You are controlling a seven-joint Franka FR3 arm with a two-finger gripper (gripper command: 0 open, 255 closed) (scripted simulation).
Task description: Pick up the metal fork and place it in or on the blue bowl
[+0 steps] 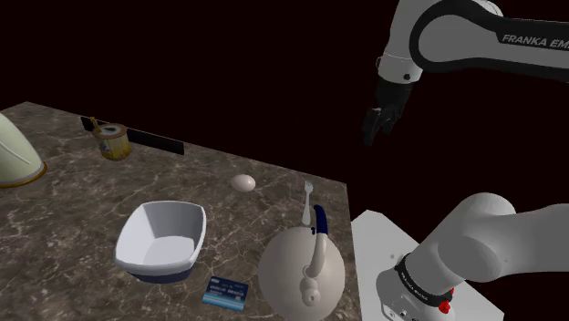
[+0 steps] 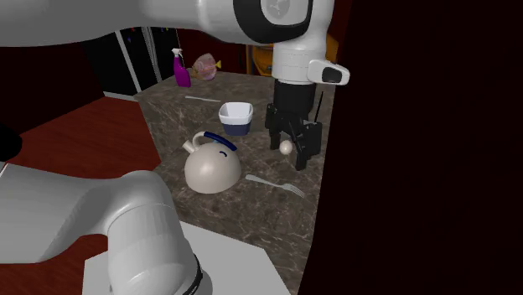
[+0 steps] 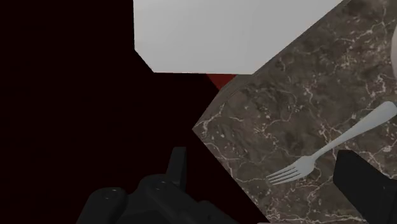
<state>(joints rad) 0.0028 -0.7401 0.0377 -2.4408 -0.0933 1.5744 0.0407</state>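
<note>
Shoulder view, left to right. Dark brown veined marble counter point(image 1: 73, 210), with a black area beyond its far edge. Pale rounded dome point(image 1: 16, 155) at the left edge, yellowish open can point(image 1: 113, 141) further back. White-lined, blue-sided square bowl point(image 1: 162, 239) mid-counter, small blue printed card point(image 1: 225, 293) just beside it. Pale egg-shaped lump point(image 1: 243, 183) behind. Cream domed kettle with blue handle point(image 1: 301, 269). Slim silver metal fork point(image 1: 308, 191) flat on the marble just behind the kettle, near the counter's edge, well apart from the bowl. White box stand point(image 1: 374, 246). All-black two-finger gripper point(image 1: 374, 128) raised above that edge, fingers spread wide, holding nothing. Second exterior view: red-brown floor point(image 2: 75, 134) left of the counter.
</note>
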